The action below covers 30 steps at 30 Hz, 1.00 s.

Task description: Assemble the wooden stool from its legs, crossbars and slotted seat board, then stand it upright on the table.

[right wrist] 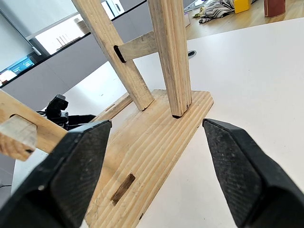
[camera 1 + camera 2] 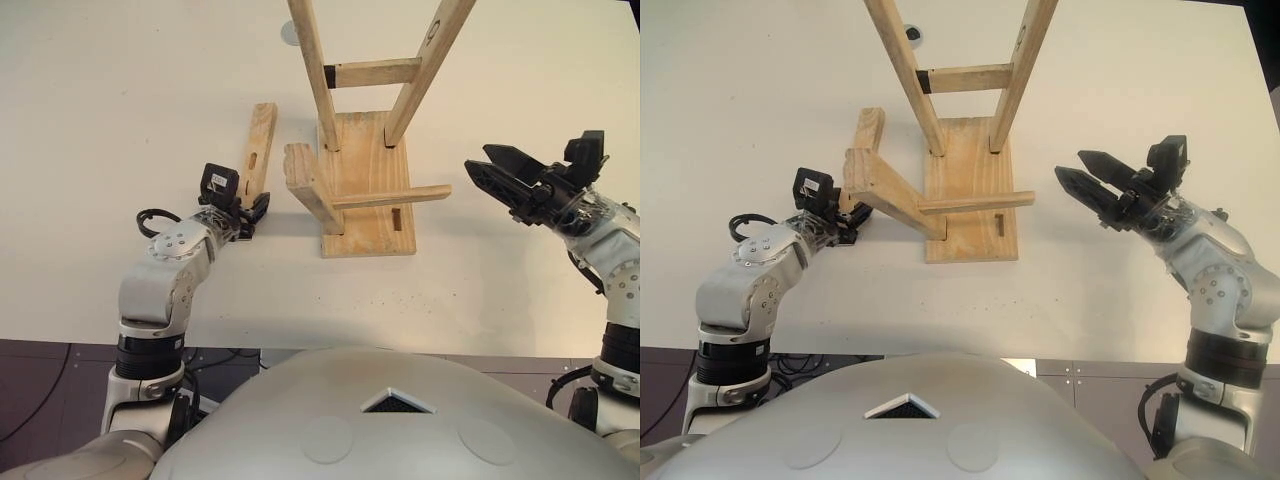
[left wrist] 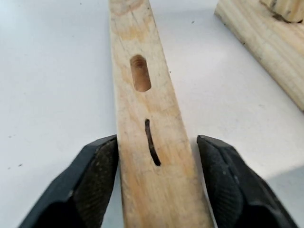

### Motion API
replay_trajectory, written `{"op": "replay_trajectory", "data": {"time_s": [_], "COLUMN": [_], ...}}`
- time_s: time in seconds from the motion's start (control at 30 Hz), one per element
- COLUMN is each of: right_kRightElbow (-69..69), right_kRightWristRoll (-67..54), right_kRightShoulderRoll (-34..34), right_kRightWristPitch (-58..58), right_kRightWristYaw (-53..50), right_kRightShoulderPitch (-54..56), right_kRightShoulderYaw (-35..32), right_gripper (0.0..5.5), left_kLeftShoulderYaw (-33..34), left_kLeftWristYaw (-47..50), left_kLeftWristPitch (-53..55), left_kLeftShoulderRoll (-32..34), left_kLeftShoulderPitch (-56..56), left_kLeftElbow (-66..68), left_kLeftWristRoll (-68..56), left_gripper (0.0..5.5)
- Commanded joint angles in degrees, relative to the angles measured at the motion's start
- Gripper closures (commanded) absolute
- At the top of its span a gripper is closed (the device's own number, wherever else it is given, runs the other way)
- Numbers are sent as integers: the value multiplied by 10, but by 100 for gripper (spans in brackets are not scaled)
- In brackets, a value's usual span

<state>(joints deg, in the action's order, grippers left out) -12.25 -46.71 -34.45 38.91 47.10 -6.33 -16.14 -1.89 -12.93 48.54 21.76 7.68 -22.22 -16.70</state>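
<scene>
Broadly, you had the white bench carrying the half-built stool: the slotted seat board lay flat. Two legs stood up from its far slots, joined by a crossbar. A third leg slanted low over the near left corner, and its own crossbar stuck out to the right with a free end above an empty slot. The fourth leg lay flat just left of the board. Your left gripper straddled its near end, the jaws narrow on either side and, as far as I could judge, not yet clamped. Your right gripper hung right of the board, apart from it, jaws partly open. The wood looked stiff, light, dry and not fragile. Held by its end, though, a long leg would probably lever in the jaws. I would have gripped its narrow sides nearer the middle, clear of the mortise. The standing frame looked top-heavy and loosely seated.
</scene>
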Motion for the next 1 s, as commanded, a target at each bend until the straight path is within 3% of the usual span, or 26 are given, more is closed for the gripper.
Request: {"op": "replay_trajectory", "data": {"time_s": [0.03, 0.1, 0.2, 0.3, 0.37, 0.43, 0.57, 0.73, 0.9, 1.0], "right_kRightElbow": [0, 1, 8, 27, 24, -3, -37, -29, -35, -35], "right_kRightWristRoll": [8, 4, -37, -157, -293, -406, -478, -495, -500, -508], "right_kRightShoulderRoll": [1, 3, 11, 22, 31, 52, 113, 165, 168, 168], "right_kRightWristPitch": [-4, -1, 27, 86, 116, 123, 108, 93, 93, 92], "right_kRightWristYaw": [-2, -7, -31, -84, -146, -201, -264, -308, -330, -333], "right_kRightShoulderPitch": [-1, 4, 35, 104, 183, 279, 388, 446, 454, 455], "right_kRightShoulderYaw": [-1, -4, -29, -83, -103, -82, -3, 55, 76, 83], "right_gripper": [198, 198, 198, 198, 198, 198, 198, 198, 198, 252], "left_kLeftShoulderYaw": [0, 12, 103, 207, 229, 224, 186, 134, 110, 108], "left_kLeftWristYaw": [-7, -6, -13, -115, -183, -212, -216, -243, -266, -263], "left_kLeftWristPitch": [4, -20, -180, -308, -242, -153, -35, 22, 32, 27], "left_kLeftShoulderRoll": [9, 11, -8, -33, -13, 3, 19, 42, 55, 51], "left_kLeftShoulderPitch": [11, 3, -95, -226, -286, -326, -352, -366, -347, -346], "left_kLeftElbow": [20, 29, 67, 52, 35, 31, 37, 44, 23, 23], "left_kLeftWristRoll": [10, 18, -4, -168, -329, -481, -649, -659, -637, -637], "left_gripper": [318, 347, 350, 350, 350, 350, 350, 350, 350, 350]}}
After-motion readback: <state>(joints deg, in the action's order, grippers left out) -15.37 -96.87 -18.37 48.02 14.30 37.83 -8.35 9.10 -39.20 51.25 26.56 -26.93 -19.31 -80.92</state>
